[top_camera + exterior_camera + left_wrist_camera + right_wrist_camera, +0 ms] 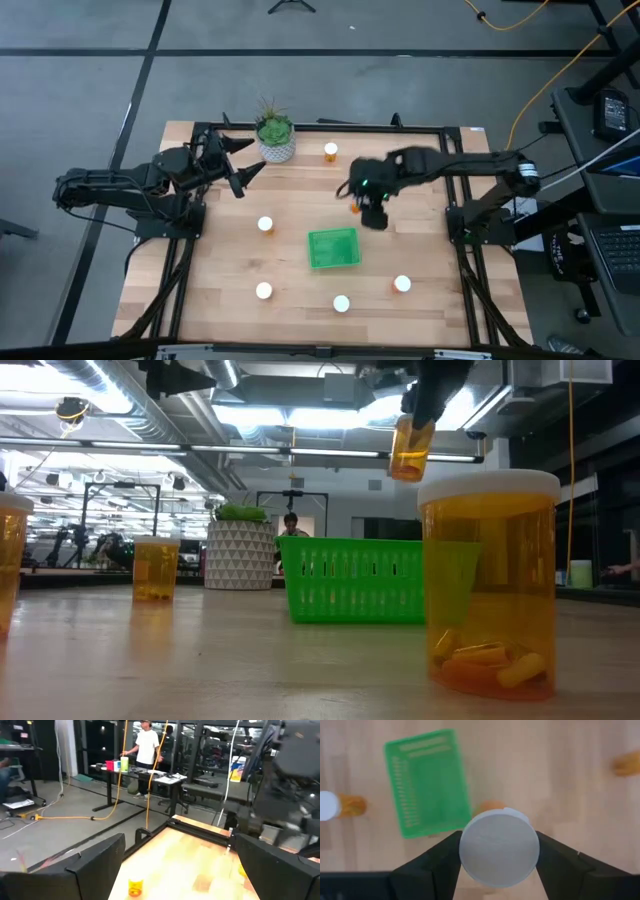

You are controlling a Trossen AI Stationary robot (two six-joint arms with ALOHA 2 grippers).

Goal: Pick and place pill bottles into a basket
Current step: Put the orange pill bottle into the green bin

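The right tool [498, 851] is clamped on a pill bottle [499, 847], lifted clear of the counter [420, 250] beside the basket [333, 248]. The left tool [240, 160] waits wide open, empty

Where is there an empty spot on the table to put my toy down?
Bare wood lies between the basket and the left arm's open gripper, beside one pill bottle. It is crowded above the basket, where the right gripper holds a bottle, and along the near edge, where three bottles stand.
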